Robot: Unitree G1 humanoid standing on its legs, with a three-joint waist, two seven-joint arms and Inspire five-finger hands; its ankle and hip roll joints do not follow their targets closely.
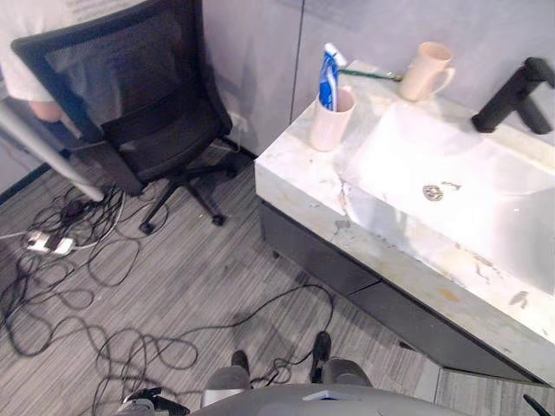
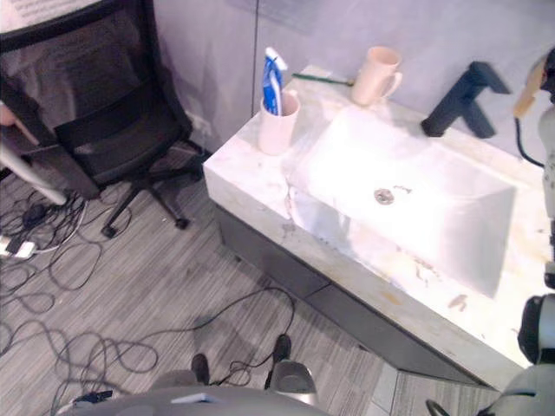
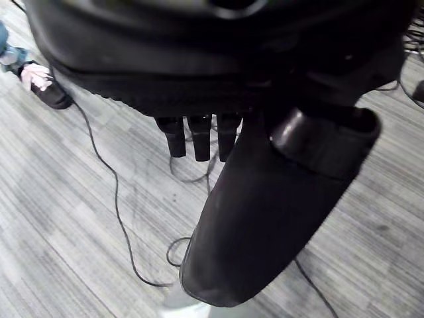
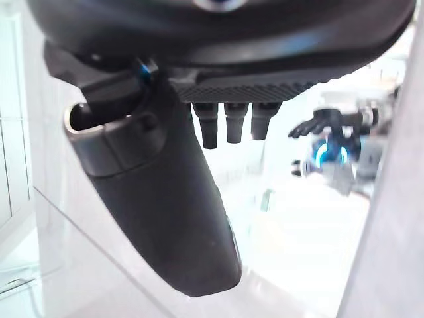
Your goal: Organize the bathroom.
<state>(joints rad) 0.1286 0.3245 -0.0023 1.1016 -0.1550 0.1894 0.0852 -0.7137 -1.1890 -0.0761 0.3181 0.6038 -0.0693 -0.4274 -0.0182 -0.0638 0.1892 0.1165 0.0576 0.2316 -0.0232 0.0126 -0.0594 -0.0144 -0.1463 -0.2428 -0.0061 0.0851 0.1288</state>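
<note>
A pale cup (image 1: 332, 120) holding a blue-and-white toothpaste tube (image 1: 329, 80) stands on the near left corner of the marble counter (image 1: 295, 165). Behind it a green toothbrush (image 1: 369, 74) lies flat, beside a beige mug (image 1: 425, 71). The white sink basin (image 1: 486, 199) fills the counter's right part, with a black faucet (image 1: 516, 95) at its back. My left hand (image 3: 265, 218) hangs over the grey floor with straight fingers (image 3: 199, 136), holding nothing. My right hand (image 4: 165, 218) is open too, its fingers (image 4: 228, 122) straight in front of a bright white surface.
A black mesh office chair (image 1: 130, 95) stands left of the counter, with a person (image 1: 35, 52) partly behind it. Loose cables (image 1: 87, 286) and a white power strip (image 1: 48, 244) lie over the floor. A dark cabinet (image 1: 347, 269) sits under the counter.
</note>
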